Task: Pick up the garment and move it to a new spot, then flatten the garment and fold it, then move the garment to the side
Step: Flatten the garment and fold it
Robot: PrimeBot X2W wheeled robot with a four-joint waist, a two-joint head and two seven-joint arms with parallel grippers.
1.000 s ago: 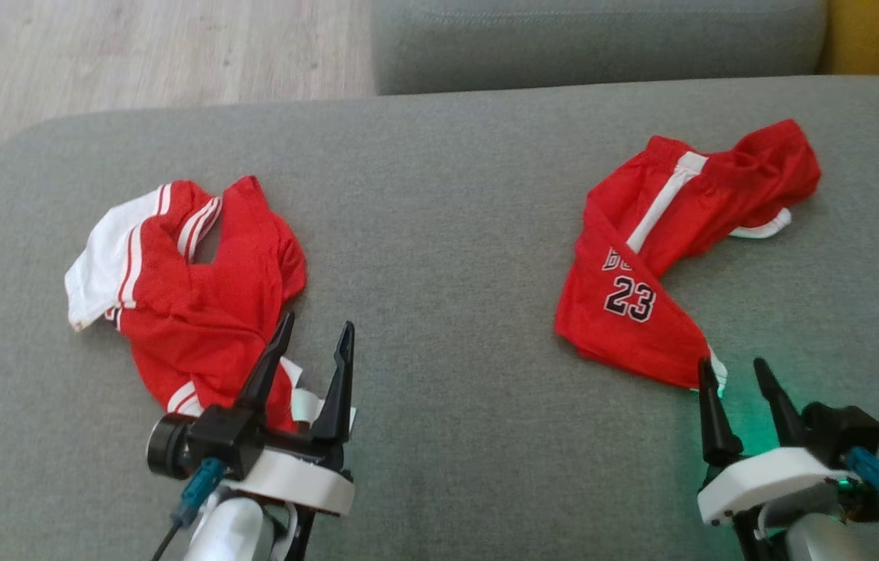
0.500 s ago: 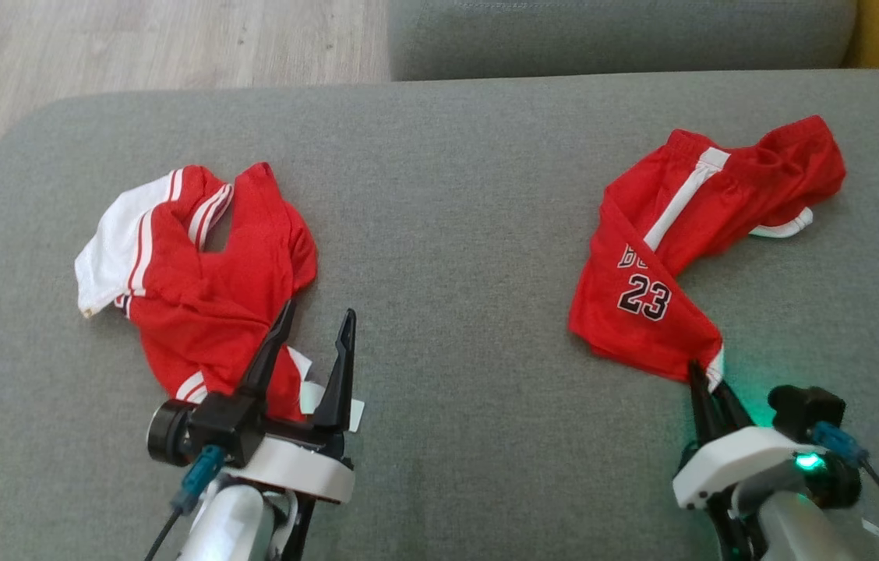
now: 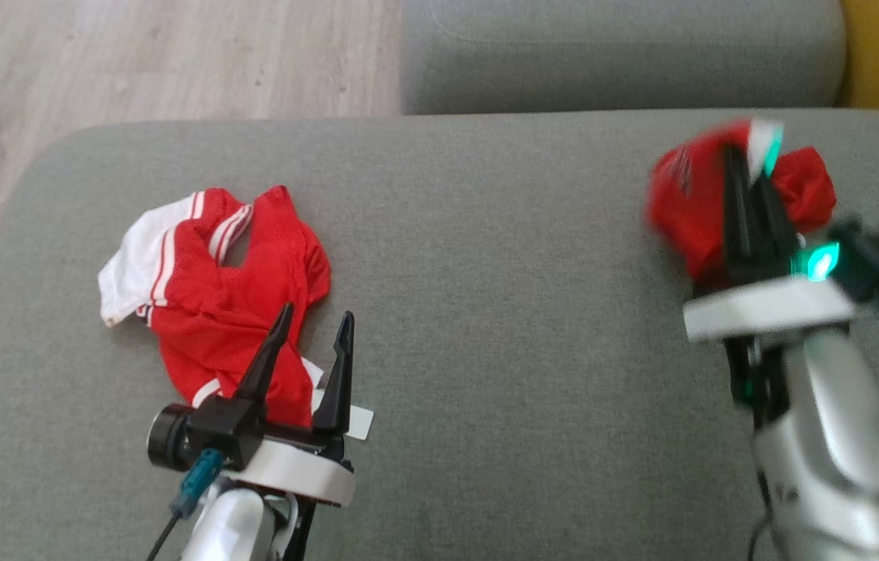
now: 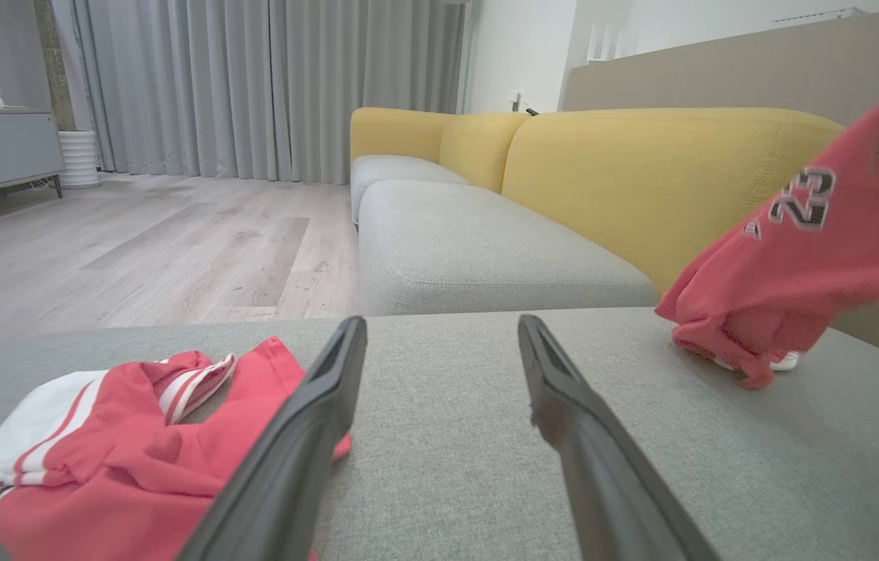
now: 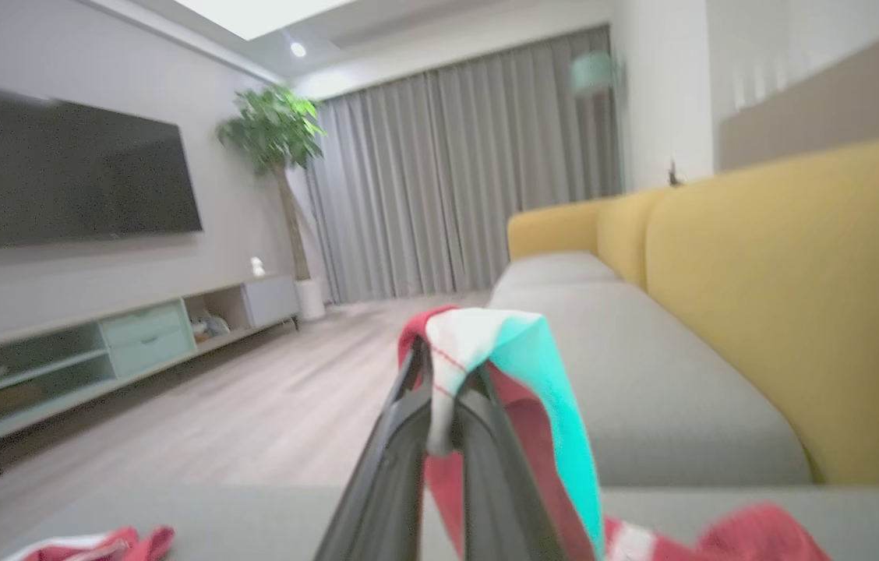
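The garment (image 3: 689, 210) is a pair of red shorts with white trim and the number 23 (image 4: 798, 257). My right gripper (image 3: 747, 156) is shut on a corner of it (image 5: 478, 343) and holds it lifted at the far right of the grey cushion (image 3: 486, 312), its lower end still resting there. The picture of it is blurred by motion. My left gripper (image 3: 313, 323) stands open near the cushion's front left, its fingertips (image 4: 350, 331) just right of a second red and white garment (image 3: 221, 296), holding nothing.
A second grey seat cushion (image 3: 619, 54) lies beyond, with a yellow sofa back (image 4: 642, 164) to the right. Wooden floor (image 3: 135, 62) runs past the cushion's left and far edges. A TV and low cabinet (image 5: 97, 343) stand across the room.
My right gripper closed on the shorts' near corner and swept it up and away toward the far right. The camera shifted slightly. The left arm stayed put.
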